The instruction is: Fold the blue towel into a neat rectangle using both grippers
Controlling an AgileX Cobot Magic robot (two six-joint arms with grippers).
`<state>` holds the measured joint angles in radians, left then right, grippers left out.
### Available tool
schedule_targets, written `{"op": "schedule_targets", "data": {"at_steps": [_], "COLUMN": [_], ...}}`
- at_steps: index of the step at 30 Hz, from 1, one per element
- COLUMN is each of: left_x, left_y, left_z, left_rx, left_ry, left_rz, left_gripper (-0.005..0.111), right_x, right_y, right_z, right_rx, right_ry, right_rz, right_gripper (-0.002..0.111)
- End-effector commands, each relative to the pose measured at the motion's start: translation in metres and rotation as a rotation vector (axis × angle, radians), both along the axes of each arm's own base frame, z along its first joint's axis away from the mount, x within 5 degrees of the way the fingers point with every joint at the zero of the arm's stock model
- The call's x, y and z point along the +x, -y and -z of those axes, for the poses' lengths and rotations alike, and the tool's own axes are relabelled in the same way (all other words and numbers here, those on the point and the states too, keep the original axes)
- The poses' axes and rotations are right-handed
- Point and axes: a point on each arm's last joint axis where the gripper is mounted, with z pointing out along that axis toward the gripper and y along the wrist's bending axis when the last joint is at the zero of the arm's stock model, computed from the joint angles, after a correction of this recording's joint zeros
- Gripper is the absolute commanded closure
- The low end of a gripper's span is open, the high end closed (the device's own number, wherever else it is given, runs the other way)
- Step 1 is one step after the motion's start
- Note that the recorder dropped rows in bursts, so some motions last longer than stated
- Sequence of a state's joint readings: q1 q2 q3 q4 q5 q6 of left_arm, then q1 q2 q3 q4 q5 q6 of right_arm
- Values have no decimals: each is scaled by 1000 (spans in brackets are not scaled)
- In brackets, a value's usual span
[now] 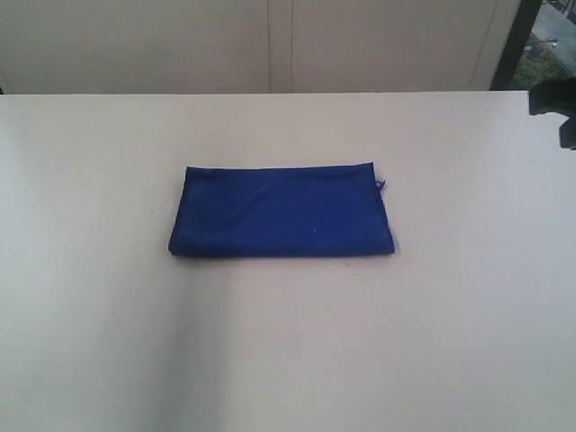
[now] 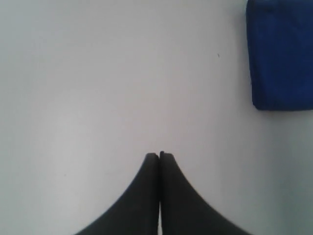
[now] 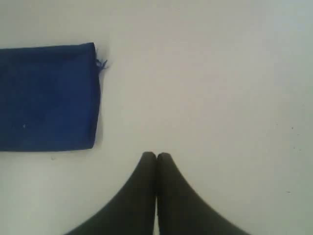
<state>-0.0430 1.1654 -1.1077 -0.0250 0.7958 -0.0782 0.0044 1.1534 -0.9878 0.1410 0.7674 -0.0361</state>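
The blue towel (image 1: 281,211) lies flat in the middle of the white table (image 1: 108,297) as a folded, wide rectangle, with a small loose thread at its far right corner. The left wrist view catches only one end of the towel (image 2: 281,54). In the right wrist view the towel (image 3: 46,98) shows its thread corner. My left gripper (image 2: 159,155) is shut and empty over bare table, apart from the cloth. My right gripper (image 3: 156,156) is also shut, holding nothing, beside the towel's right end. Neither gripper's fingers appear in the exterior view.
A black piece of arm hardware (image 1: 553,108) sticks in at the right edge of the exterior view. Beyond the table's far edge stands a pale wall (image 1: 270,45) with a dark window frame (image 1: 515,40) at the right.
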Motion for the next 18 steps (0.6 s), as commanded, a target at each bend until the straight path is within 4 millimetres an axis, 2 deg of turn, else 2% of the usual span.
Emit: {"op": "schedule_targets", "data": {"at_steps": [1, 4, 7, 10, 14, 18], "left_x": [-44, -72, -99, -115, -119, -111], "left_y": [2, 7, 13, 13, 7, 3], "left_z": [-7, -5, -6, 1, 27, 54], "left_rx": [-22, -63, -102, -106, -61, -31], "left_ry": [100, 178, 328, 465, 561, 586], "left_rz": [42, 117, 183, 191, 152, 103], "left_gripper": [107, 107, 107, 107, 107, 107], "right_x": [-49, -80, -110, -134, -145, -140], "right_y": [2, 3, 3, 3, 6, 8], "right_z": [-15, -19, -17, -9, 10, 25], "right_rx": [-21, -20, -20, -26, -52, -75], "right_ry": [165, 278, 368, 441, 557, 663], "right_rz": [3, 10, 13, 17, 34, 51], "right_gripper": [108, 108, 108, 108, 108, 108]}}
